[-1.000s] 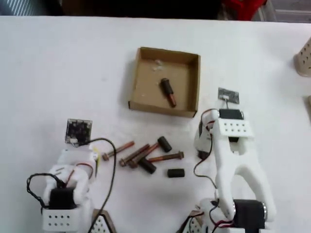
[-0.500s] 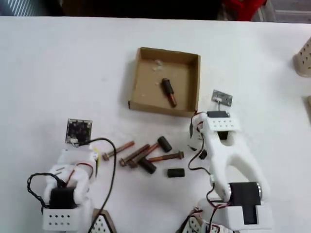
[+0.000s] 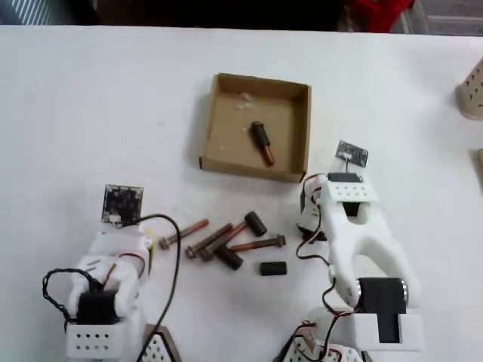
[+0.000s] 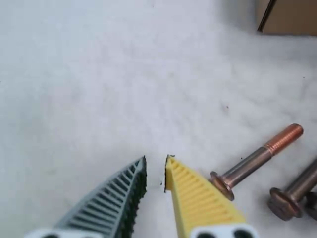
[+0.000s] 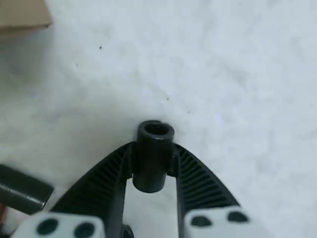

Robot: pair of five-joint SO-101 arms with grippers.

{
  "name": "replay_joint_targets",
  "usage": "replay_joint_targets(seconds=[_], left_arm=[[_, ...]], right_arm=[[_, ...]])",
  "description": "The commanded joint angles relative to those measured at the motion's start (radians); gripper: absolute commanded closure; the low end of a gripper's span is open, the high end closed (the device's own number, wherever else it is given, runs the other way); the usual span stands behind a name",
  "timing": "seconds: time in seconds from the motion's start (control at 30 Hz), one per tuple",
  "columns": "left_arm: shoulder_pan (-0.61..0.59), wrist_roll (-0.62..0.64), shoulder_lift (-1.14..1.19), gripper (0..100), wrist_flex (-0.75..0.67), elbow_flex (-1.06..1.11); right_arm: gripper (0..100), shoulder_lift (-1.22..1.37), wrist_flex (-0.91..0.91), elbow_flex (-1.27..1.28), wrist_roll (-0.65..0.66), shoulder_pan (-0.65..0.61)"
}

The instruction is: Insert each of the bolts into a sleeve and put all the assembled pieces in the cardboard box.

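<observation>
The open cardboard box sits at mid-table with one assembled bolt-and-sleeve piece inside. In front of it lie several copper bolts and three loose black sleeves. My right gripper is shut on a black sleeve, held low over the white table just right of the pile; in the high view the right gripper is under its wrist. My left gripper rests slightly open and holds nothing, left of the pile. A bolt lies beside its yellow finger.
A second bolt head and the box corner lie beyond the left gripper. Another loose sleeve lies near the right gripper. A beige block stands at the right table edge. Cables trail around the left arm base.
The right arm has shifted a little to the left and drawn back toward the front with the sleeve in its gripper. The left arm and the loose parts have not moved.
</observation>
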Motion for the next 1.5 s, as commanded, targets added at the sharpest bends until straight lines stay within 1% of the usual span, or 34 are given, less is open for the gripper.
replay_joint_targets(seconds=[0.0, 0.13, 0.17, 0.3, 0.47, 0.67, 0.77, 0.83, 1.0, 1.1, 1.2, 1.33, 1.47], left_arm=[[-0.008, -0.009, -0.008, 90, 0.003, 0.0], [-0.008, -0.009, -0.008, 90, 0.003, 0.0], [-0.008, -0.009, -0.008, 90, 0.003, 0.0], [-0.008, -0.009, -0.008, 90, 0.003, 0.0], [-0.008, -0.009, -0.008, 90, 0.003, 0.0], [-0.008, -0.009, -0.008, 90, 0.003, 0.0], [-0.008, -0.006, -0.008, 90, 0.0, 0.0], [-0.008, -0.003, -0.01, 90, -0.005, 0.0], [-0.007, 0.02, -0.01, 90, -0.014, 0.0], [-0.007, 0.081, -0.007, 90, -0.011, -0.006], [-0.001, 0.084, -0.005, 90, 0.015, -0.026], [-0.001, 0.092, -0.005, 90, 0.014, -0.061], [-0.001, 0.129, 0.008, 90, 0.031, -0.13]], right_arm=[[98.2, -0.008, 0.001, -0.021, 0.002, 0.005], [98.2, -0.035, 0.016, -0.035, 0.005, 0.005], [98.2, -0.051, 0.033, -0.038, 0.026, 0.005], [98.1, -0.151, 0.071, -0.038, 0.199, 0.004], [98.1, -0.257, 0.07, -0.032, 0.298, -0.004], [98.1, -0.248, 0.064, -0.008, 0.42, -0.076], [98.1, -0.236, 0.015, 0.037, 0.54, -0.082], [98.1, -0.236, -0.047, 0.064, 0.597, -0.07], [98.1, -0.236, -0.18, 0.109, 0.608, -0.031], [98.1, -0.236, -0.188, 0.109, 0.608, -0.033], [98.1, -0.236, -0.186, 0.115, 0.608, -0.031], [98.1, -0.236, -0.189, 0.126, 0.608, -0.038], [98.1, -0.236, -0.189, 0.129, 0.608, -0.038]])
